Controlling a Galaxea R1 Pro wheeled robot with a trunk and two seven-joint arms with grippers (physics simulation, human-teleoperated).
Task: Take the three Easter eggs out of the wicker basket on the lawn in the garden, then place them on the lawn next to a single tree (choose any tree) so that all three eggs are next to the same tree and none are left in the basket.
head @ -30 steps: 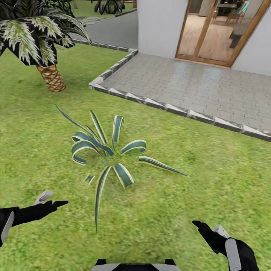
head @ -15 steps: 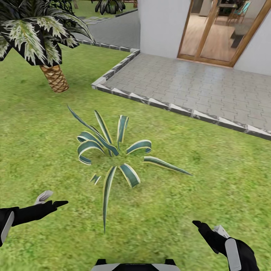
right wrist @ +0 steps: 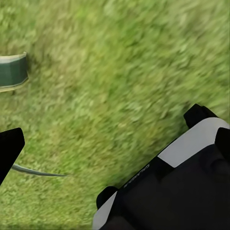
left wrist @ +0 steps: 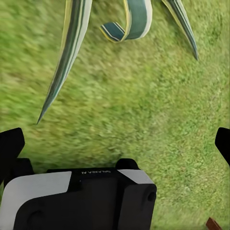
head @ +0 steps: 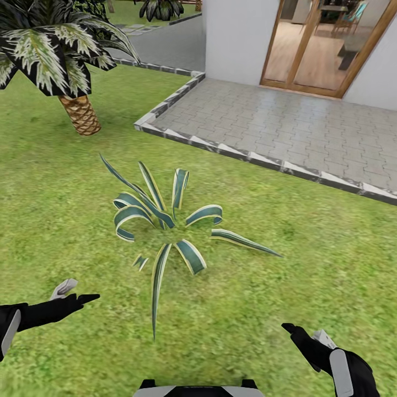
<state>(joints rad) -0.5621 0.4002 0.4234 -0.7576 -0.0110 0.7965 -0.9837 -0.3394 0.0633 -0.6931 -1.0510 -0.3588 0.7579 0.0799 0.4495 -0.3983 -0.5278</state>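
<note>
Mottled bright green lawn (head: 309, 264) lies beneath the left claw (head: 74, 292) and right claw (head: 306, 331), both spread wide.

The lawn (head: 309, 264) under me looks like rough, mottled matt grass. My left gripper (head: 74, 293) and my right gripper (head: 306, 333) look like matt black plastic with smooth pale grey shells. The striped plant (head: 165, 220) has smooth, ribbon-like leaves with a faint sheen. The small palm (head: 80, 113) has a scaly, rough brown trunk. The patio (head: 286, 127) looks like matt grey stone pavers, and the far door frame (head: 300, 52) like smooth wood.
</note>
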